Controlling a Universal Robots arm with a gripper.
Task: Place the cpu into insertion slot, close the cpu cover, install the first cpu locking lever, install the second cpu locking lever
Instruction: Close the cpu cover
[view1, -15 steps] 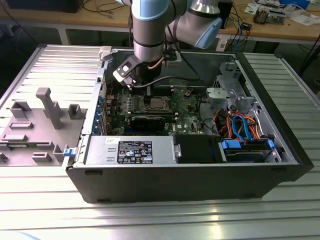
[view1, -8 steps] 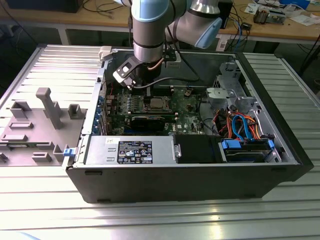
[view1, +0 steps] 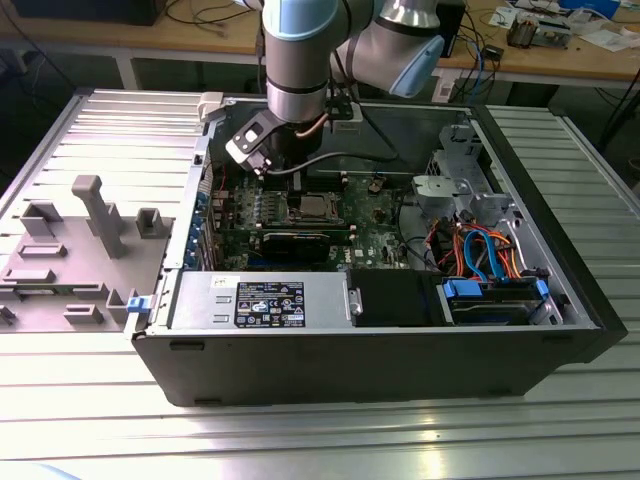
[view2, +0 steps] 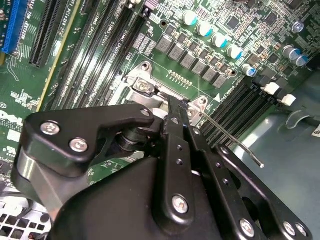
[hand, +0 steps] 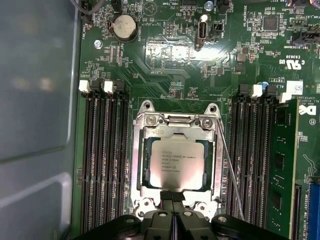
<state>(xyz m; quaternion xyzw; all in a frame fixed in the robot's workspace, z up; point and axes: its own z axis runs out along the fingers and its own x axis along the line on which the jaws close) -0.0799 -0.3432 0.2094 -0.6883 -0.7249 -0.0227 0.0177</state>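
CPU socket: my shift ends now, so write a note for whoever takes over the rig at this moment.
Gripper: shut, nothing seen between its fingers, tips at the edge of the insertion slot.
Done: the cpu sits in the slot, and the cpu cover lies flat around it.
Left: the locking levers. One lever rod stands off beside the slot, unlatched.

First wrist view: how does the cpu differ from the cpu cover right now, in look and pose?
The cpu is a solid, dull silver square plate with print on its top; the cpu cover is a brighter, shinier metal frame with a large open window. The cpu sits inside that window, while the cpu cover rings it as a border. Both are square, silver metal and lie flat.
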